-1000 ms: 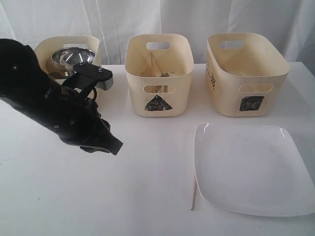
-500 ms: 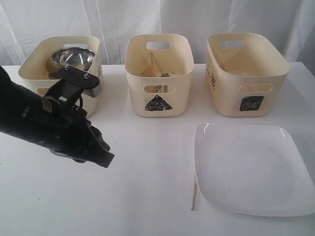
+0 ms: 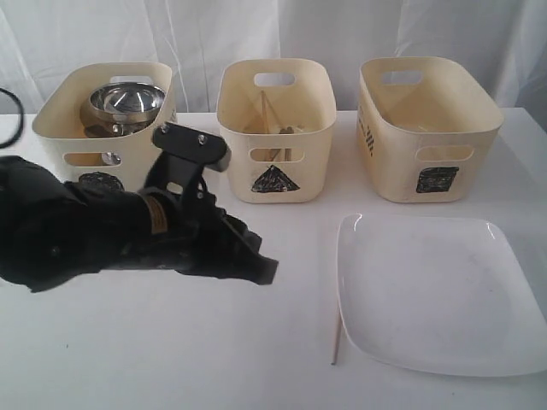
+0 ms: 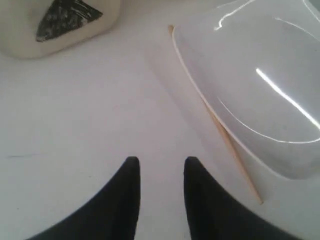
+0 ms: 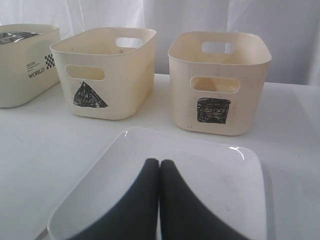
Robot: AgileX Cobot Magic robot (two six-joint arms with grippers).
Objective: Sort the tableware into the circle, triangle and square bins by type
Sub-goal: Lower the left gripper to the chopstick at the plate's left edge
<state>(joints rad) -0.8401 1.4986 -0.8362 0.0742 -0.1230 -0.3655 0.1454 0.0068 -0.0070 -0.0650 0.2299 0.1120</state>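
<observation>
One wooden chopstick (image 3: 337, 335) lies on the table against the left edge of the large white square plate (image 3: 440, 295). My left gripper (image 3: 267, 272) hovers well above the table just left of them, open and empty (image 4: 161, 162). In the left wrist view the chopstick (image 4: 220, 130) runs along the plate's rim (image 4: 200, 95). Three cream bins stand at the back. The circle bin (image 3: 60, 141) holds a steel bowl (image 3: 126, 101). The triangle bin (image 3: 235, 145) holds chopsticks and cutlery. The square bin (image 3: 402, 145) stands on the right. My right gripper (image 5: 160, 162) is shut and empty above the plate (image 5: 215, 175).
The left arm's black body (image 3: 85, 231) stands in front of the circle bin. The right wrist view shows the triangle bin (image 5: 107, 70) and the square bin (image 5: 220, 80) behind the plate. White curtains hang behind the table.
My left arm has swung from the circle bin to the right, towards the plate and the chopstick. Its jaws stay open. The right gripper has not visibly moved.
</observation>
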